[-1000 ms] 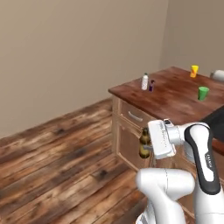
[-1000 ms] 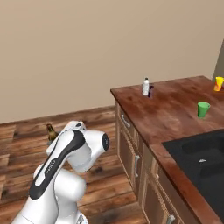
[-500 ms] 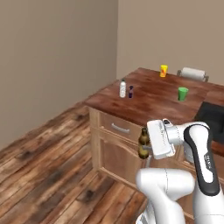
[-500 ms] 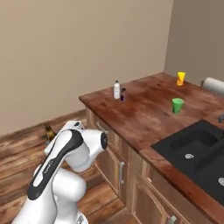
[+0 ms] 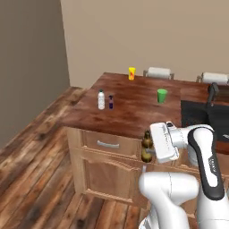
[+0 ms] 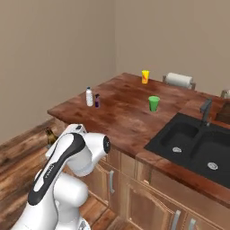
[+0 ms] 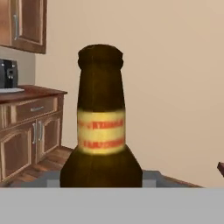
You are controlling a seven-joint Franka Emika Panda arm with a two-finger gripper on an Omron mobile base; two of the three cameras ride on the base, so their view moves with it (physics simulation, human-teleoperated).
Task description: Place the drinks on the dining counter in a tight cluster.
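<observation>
No text, brand or number can be read anywhere. The slim amber-brown glass bottle (image 7: 101,131) carries a yellow label band around its neck with two rows of red markings, too blurred to make out as letters. The small yellow cup (image 5: 131,73) at the far side of the dark reddish-brown wood counter (image 5: 134,112) has a red mark on its side, too small to tell whether it is a sign or writing. The clear-white plastic water bottle (image 5: 101,99) near the counter's left edge shows a pale band that may be a label, with nothing legible on it.
</observation>
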